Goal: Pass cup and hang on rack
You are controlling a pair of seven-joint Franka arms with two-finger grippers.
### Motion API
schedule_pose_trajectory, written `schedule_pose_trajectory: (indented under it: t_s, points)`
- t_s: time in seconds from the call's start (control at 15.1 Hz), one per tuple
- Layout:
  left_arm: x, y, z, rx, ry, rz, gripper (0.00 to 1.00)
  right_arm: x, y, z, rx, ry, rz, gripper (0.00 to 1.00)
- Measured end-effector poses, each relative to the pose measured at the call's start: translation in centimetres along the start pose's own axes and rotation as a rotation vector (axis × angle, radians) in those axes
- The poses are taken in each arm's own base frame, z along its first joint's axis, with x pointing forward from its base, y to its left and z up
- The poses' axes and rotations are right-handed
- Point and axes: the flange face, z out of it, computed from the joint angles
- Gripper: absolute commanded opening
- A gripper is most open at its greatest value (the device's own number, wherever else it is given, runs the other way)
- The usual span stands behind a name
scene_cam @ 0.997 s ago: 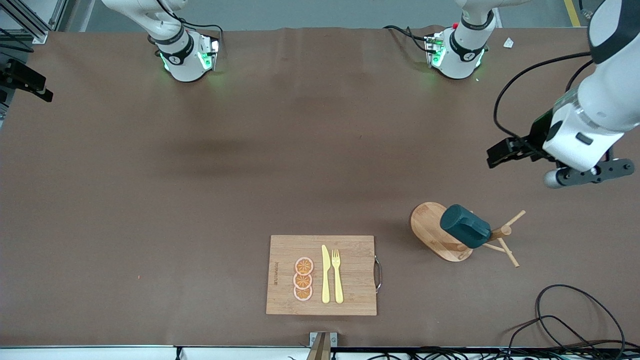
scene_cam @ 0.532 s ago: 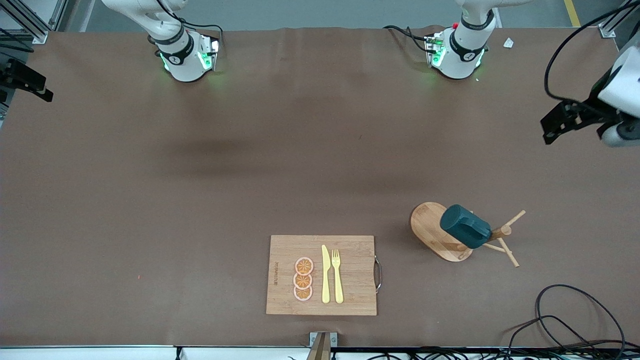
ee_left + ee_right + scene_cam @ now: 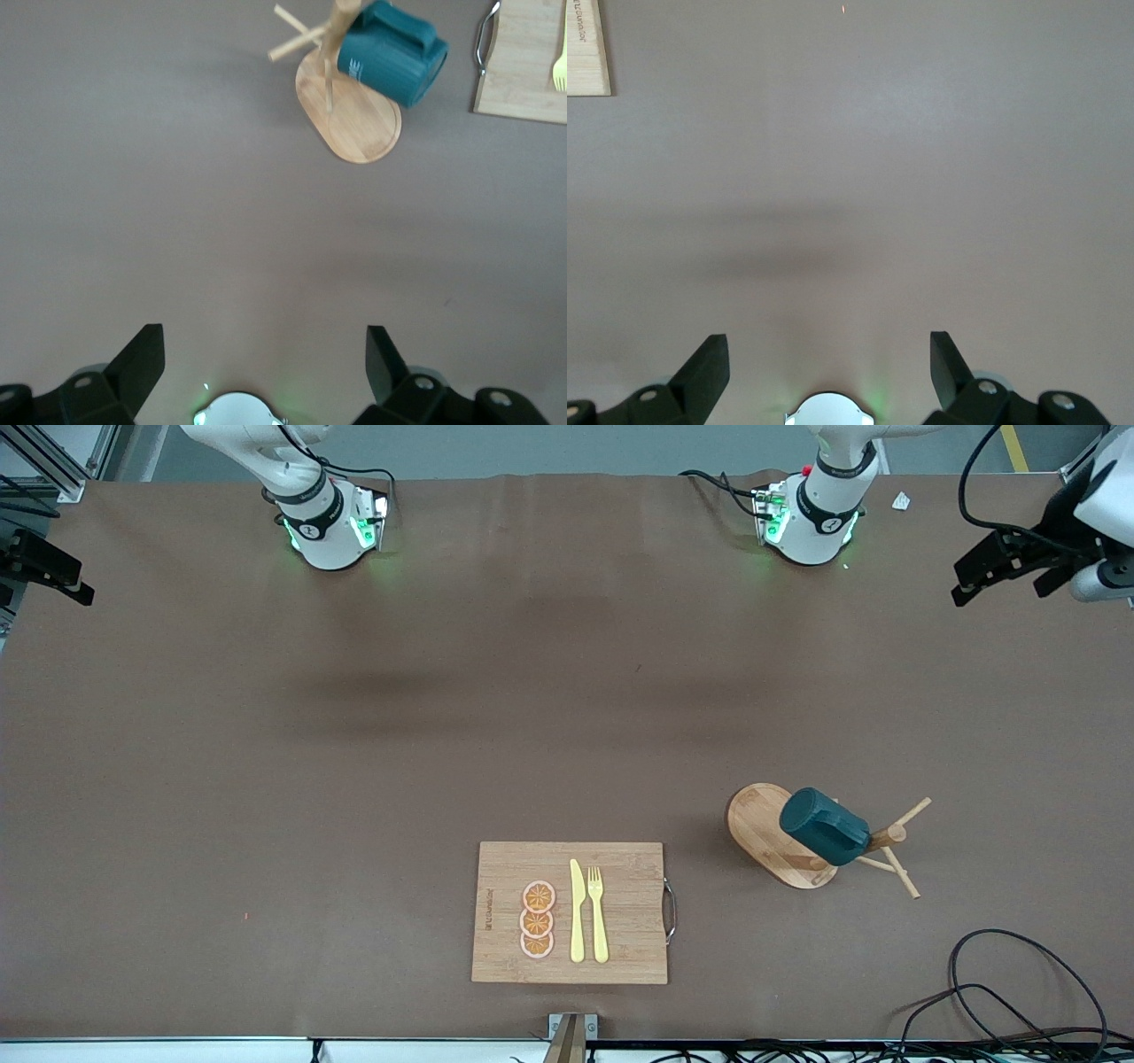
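Brown matting is being shown across the whole table (image 3: 354, 779), with both arm bases along its upper edge in the front view. The small dark teal cylindrical cup (image 3: 824, 826) is being carried on a peg of the light wooden mug-tree rack (image 3: 780, 841), tipped on its side over the oval base, so the hanging is being judged as done.

The left gripper (image 3: 1005, 567) is being held high over the left arm's end of the table, fingers spread apart and empty; the cup and rack are lying well apart from it, out ahead of its fingertips. The right gripper (image 3: 828, 354) is being held with fingers (image 3: 709, 363) wide apart too, nothing between them, over bare matting, and that arm is being judged as waiting.

Risk is being judged as small but real: the cup is hanging tilted, and if only a shallow part of the handle is being caught, a knock to the table or a careless return sweep could be enough to slip it off.

The left wrist view is giving the cup's handle side against the post, which the front view is hiding. The front view alone is giving the rectangular wooden cutting board (image 3: 571, 912) whole, with yellow knife (image 3: 577, 911), yellow fork (image 3: 598, 912) and orange slices (image 3: 537, 920). The right gripper is being shown in its own wrist view and at the left edge of the front view.
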Motion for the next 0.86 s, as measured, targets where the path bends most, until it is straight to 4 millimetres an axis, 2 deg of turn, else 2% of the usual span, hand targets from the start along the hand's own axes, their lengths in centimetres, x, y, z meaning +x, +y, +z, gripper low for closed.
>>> schedule_pose_trajectory:
  t_s: [0.2,0.53,0.86]
  points:
    - [-1.06,0.89,0.37,0.003,-0.005,0.017,1.00,0.00,0.00,0.00,0.000,0.000,0.000,1.00]
    - [-1.11,0.20,-0.45,-0.011,0.010,0.012,1.00,0.00,0.00,0.00,0.000,0.000,0.000,1.00]
    - [-1.11,0.30,-0.52,-0.013,0.012,0.089,1.00,-0.01,0.00,0.01,0.000,-0.001,0.000,1.00]
